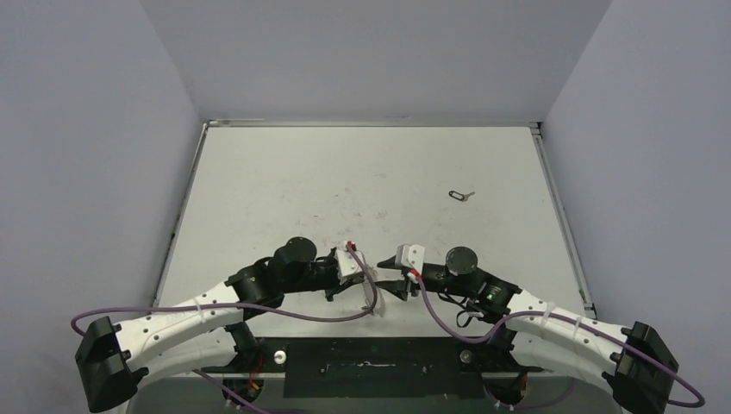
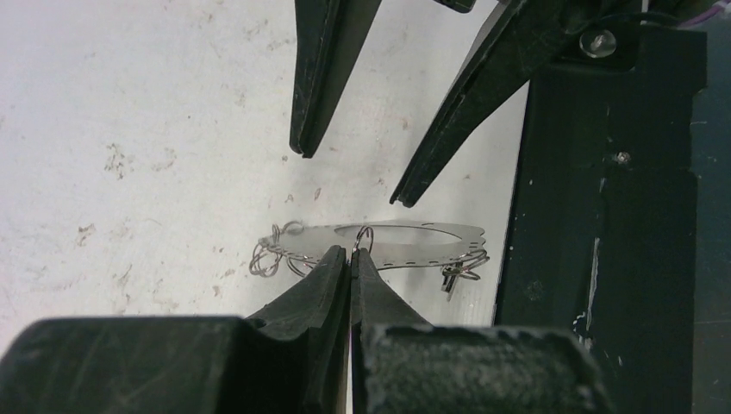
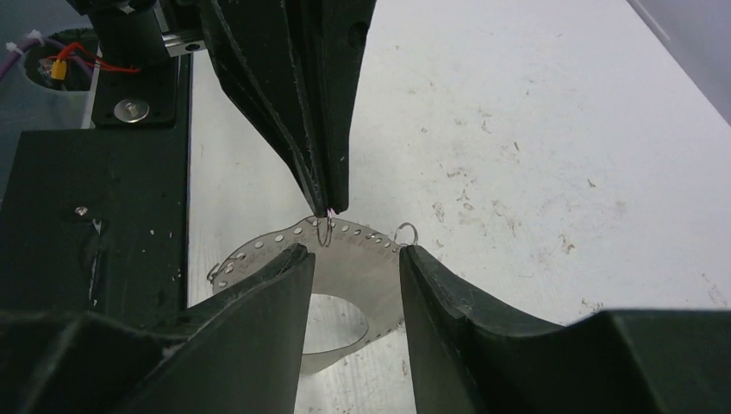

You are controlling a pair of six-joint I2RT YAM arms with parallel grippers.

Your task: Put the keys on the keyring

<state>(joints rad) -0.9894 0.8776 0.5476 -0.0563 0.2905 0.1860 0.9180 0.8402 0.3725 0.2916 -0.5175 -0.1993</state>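
The keys (image 1: 461, 194), a tiny silver key on a small black loop, lie alone on the white table at the right, far from both grippers. The keyring (image 2: 431, 250) is a silvery oval band with small holes and several tiny rings, held in the air over the front of the table; it also shows in the right wrist view (image 3: 362, 274). My left gripper (image 2: 352, 254) is shut on one tiny ring (image 2: 363, 236) of the keyring. My right gripper (image 3: 351, 252) is open, both fingers on the same side of the band. In the top view the left gripper (image 1: 369, 289) and right gripper (image 1: 388, 287) meet at the front middle.
A black mounting plate (image 2: 603, 259) runs along the table's near edge; it also shows in the right wrist view (image 3: 95, 216). Purple cables (image 1: 302, 315) loop from both arms. Grey walls enclose the table on three sides.
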